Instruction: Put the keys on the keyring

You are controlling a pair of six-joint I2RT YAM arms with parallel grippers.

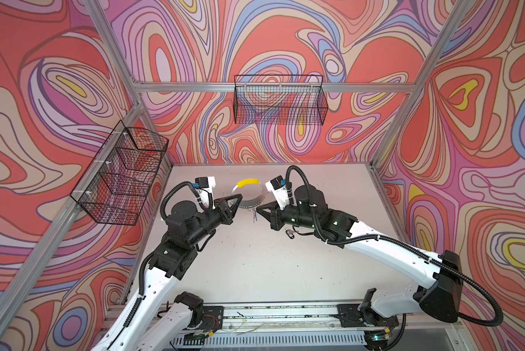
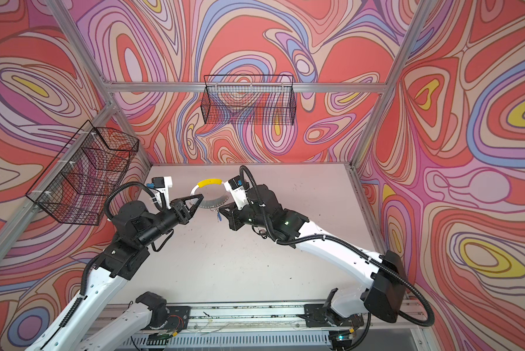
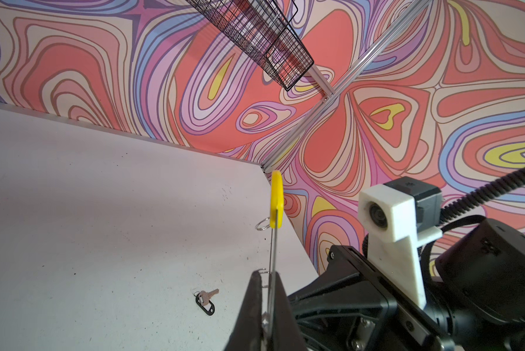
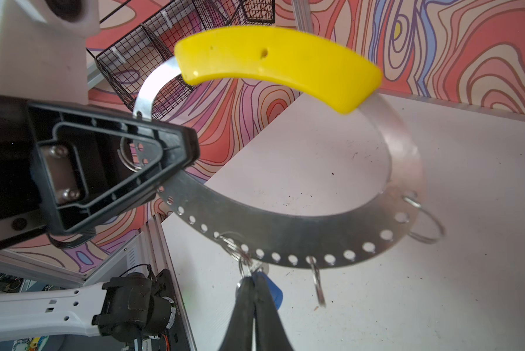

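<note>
The keyring (image 1: 250, 204) (image 2: 212, 203), a flat perforated metal ring with a yellow sleeve (image 1: 248, 182) (image 4: 279, 57), stands upright above the table. My left gripper (image 1: 240, 199) (image 2: 201, 197) (image 3: 267, 275) is shut on its rim; the ring (image 3: 271, 243) shows edge-on between the fingers. My right gripper (image 1: 256, 209) (image 2: 219, 209) (image 4: 252, 281) is shut on the blue-tagged key (image 4: 273, 293) (image 1: 255, 216), just under the ring's (image 4: 285, 231) lower rim by a wire loop (image 4: 233, 243). I cannot tell whether it is threaded on. The black-tagged key (image 3: 205, 304) (image 1: 290, 234) lies flat on the table under the right arm.
Three more wire loops (image 4: 425, 225) (image 4: 319, 285) hang from the ring's rim. Black wire baskets hang on the back wall (image 1: 281, 100) and the left wall (image 1: 121, 176). The white table (image 1: 255, 261) is bounded by aluminium rails (image 1: 270, 310).
</note>
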